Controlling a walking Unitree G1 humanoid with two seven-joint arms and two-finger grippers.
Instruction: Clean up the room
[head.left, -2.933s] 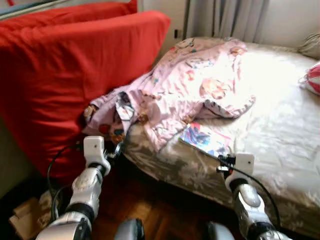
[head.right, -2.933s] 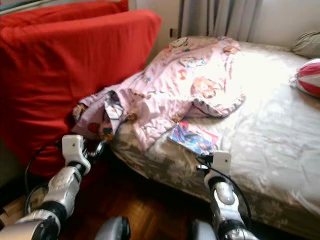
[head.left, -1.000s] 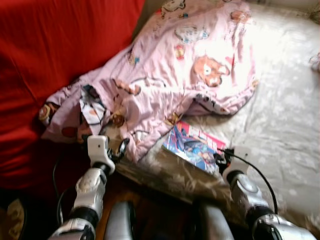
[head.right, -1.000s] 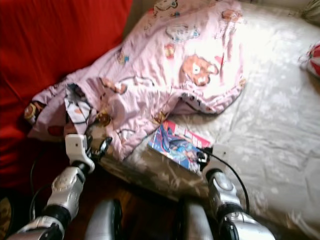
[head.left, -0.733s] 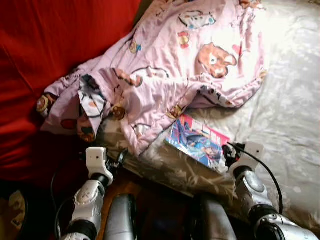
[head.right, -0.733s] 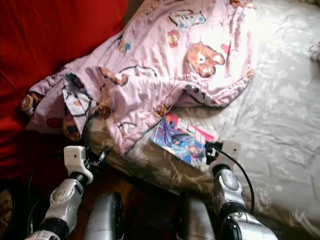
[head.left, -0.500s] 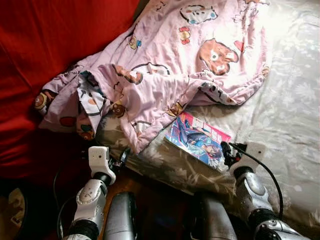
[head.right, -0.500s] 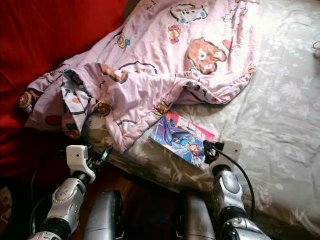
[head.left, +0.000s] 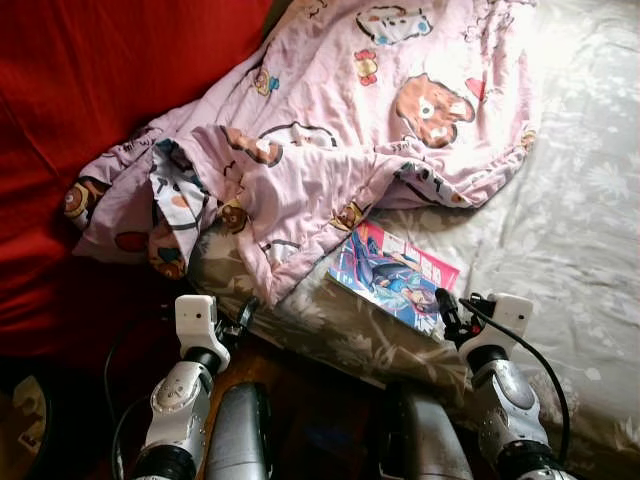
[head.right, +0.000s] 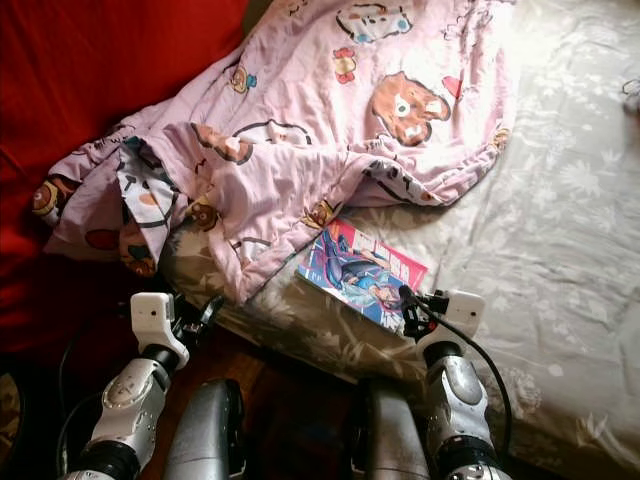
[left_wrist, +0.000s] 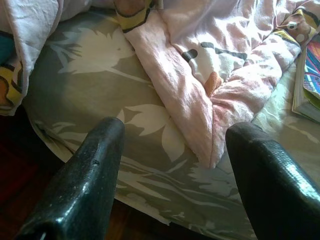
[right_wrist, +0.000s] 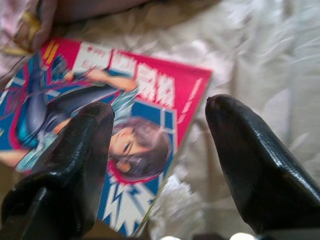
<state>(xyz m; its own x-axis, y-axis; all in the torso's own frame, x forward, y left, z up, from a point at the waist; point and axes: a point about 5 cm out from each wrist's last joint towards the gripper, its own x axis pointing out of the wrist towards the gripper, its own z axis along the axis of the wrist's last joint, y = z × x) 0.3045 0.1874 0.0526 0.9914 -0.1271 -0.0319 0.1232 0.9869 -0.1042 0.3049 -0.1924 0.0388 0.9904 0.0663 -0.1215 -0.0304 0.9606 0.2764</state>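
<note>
— Pink and blue, that flat glossy comic book (head.left: 393, 276); where does it lie?
— On the grey floral bedsheet (head.left: 570, 230), near the bed edge, just beside the crumpled pink cartoon-print blanket (head.left: 330, 130).
— And the grippers?
— The right gripper (right_wrist: 159, 150) is spread wide at the book's corner. The left gripper (left_wrist: 172, 160) is also wide, before the blanket's hem.

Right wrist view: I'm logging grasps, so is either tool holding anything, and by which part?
Nothing is held. The right tool is open over the pink-and-blue comic book; the left tool is open too.
</note>
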